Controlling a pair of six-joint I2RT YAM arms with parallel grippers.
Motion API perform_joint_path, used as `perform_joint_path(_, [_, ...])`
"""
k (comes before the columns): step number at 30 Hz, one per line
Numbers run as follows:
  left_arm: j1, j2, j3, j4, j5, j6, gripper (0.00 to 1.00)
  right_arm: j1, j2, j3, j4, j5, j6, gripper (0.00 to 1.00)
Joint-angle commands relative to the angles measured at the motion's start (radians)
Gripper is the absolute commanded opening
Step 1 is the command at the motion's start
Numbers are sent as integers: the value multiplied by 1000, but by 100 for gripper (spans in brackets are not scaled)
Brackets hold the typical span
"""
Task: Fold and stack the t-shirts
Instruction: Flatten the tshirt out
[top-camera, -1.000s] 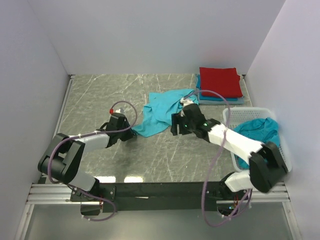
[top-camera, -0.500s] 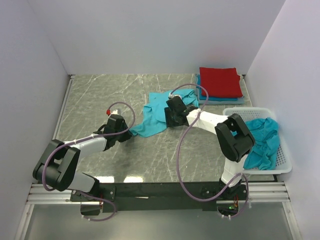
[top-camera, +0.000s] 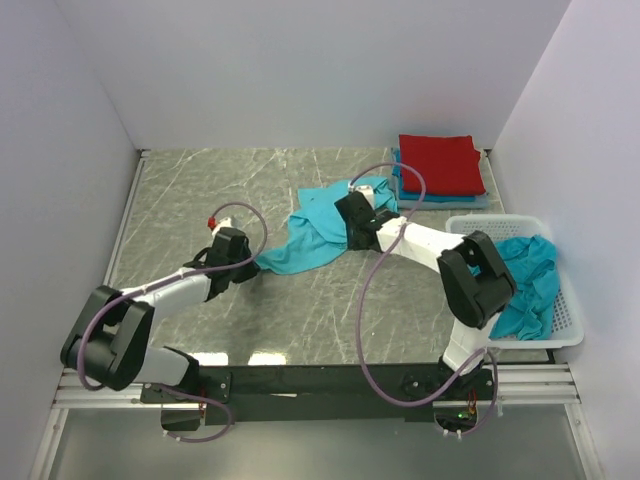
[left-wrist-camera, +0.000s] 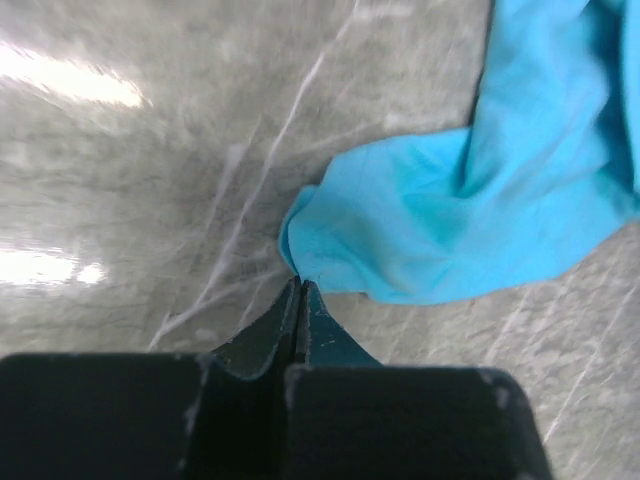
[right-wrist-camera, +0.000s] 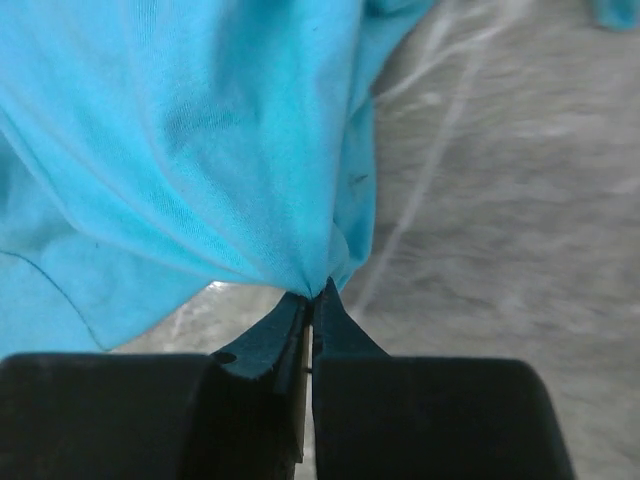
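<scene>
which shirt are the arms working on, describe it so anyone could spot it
Start at the grey marbled table and look to its middle. A turquoise t-shirt lies crumpled there, pinched by the left gripper and right gripper. Unlike the folded stack at the back right and the teal shirt in the basket, it lies loose on the table.
</scene>
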Motion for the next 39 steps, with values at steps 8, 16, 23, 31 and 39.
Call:
perform_joint_path(8, [7,-329,188,-207,-269,51,1,0,-411,116,-147,189,-84,0])
perform_joint_path(16, [8,-577,363,-377,-465,47,1,-3,-705,181,-176,97,-125,0])
perform_joint_path(23, [8,-762,529,-411,-482,62,1,-3,-911,291,-224,-82,-176,0])
perform_joint_path(31, [8,-830,722,-403,-396,100,1,-3,-1087,370,-276,-360,-130,0])
perform_joint_path(39, [8,-696,724,-452,-476,131,1,-3,-1054,255,-282,-296,-72,4])
